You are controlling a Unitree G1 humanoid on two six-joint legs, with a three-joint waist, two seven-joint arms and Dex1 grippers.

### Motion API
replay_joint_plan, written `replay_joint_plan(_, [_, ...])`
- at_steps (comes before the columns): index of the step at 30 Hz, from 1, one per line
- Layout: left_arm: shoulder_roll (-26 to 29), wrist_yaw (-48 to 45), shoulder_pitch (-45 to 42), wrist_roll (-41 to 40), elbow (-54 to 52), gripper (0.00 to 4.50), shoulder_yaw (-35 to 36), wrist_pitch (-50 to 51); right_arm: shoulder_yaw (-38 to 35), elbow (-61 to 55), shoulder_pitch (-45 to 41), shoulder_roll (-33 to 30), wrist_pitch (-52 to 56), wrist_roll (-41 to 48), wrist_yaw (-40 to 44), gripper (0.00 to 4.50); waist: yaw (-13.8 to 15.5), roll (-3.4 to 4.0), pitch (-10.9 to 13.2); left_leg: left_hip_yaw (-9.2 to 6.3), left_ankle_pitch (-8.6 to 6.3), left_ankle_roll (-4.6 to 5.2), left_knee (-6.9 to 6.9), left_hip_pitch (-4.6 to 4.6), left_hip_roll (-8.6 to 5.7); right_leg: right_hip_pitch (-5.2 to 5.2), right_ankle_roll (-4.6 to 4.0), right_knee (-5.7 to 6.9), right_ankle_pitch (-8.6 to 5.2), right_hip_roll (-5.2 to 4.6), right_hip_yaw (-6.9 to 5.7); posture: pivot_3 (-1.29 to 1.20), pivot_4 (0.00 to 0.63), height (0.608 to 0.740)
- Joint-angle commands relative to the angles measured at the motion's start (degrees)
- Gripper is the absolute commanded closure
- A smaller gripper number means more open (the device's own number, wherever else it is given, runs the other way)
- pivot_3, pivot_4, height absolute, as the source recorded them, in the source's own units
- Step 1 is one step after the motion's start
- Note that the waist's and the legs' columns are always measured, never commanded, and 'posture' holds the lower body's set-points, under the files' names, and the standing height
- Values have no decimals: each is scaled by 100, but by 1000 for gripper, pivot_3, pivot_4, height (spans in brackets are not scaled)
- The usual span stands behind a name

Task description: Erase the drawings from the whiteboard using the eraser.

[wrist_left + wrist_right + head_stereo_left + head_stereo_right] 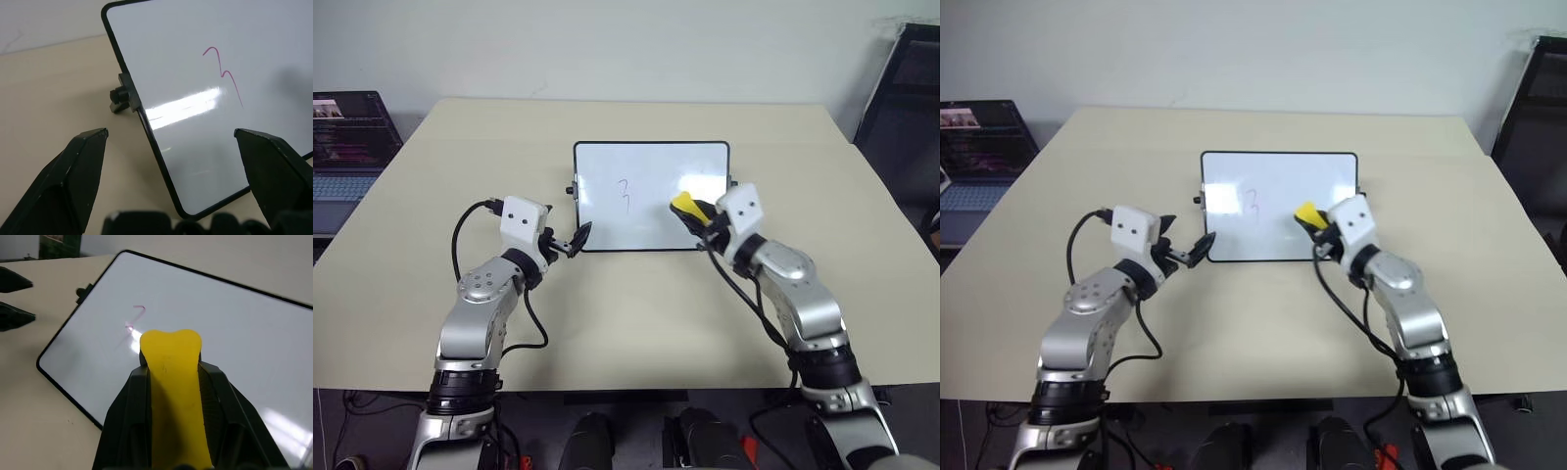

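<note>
I hold the eraser [683,205] clamped in the right gripper [702,217], poised over the right half of the whiteboard [651,162] at frame centre, ready to wipe the remaining mark [626,195]. My left gripper [570,242], jaws spread and empty, brackets the board's lower-left corner, likely to steady it. A beige table [607,313] carries everything; a laptop [342,147] sits upper left.

Bright even light, glare on whiteboard [186,105]
</note>
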Motion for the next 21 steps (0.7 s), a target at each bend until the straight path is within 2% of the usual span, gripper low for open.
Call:
replay_joint_plan(1, [212, -203, -194, 69, -8, 0, -118, 57, 324, 395, -552, -30, -258, -294, 138, 3523, 2, 0, 0, -1, 0, 0, -1, 0, 0, 1, 0, -2, 0, 0, -1, 0, 150, 740])
replay_joint_plan(6, [408, -484, -439, 59, 308, 0, -237, 115, 745, 1525, -1543, 140, -541, -659, 280, 3523, 1, 0, 0, 0, 0, 0, -2, -2, 0, -1, -1, -4, 0, -1, -4, 0, 150, 740])
replay_joint_plan(13, [607, -980, -672, 122, 1019, 0, -340, -284, 905, 3827, -2985, 688, -1471, -1108, 50, 3523, -36, 1, 1, -1, 0, 0, -3, -1, 3, -6, -3, 3, 1, -2, -11, 0, 150, 740])
replay_joint_plan(21, [473, -1030, -698, 161, 984, 0, -442, -335, 908, 5796, -3745, 1022, -2224, -1539, -393, 3523, -14, 1, 1, -11, -1, 0, -3, -8, 0, -8, -4, 0, 1, -10, -9, 0, 150, 740])
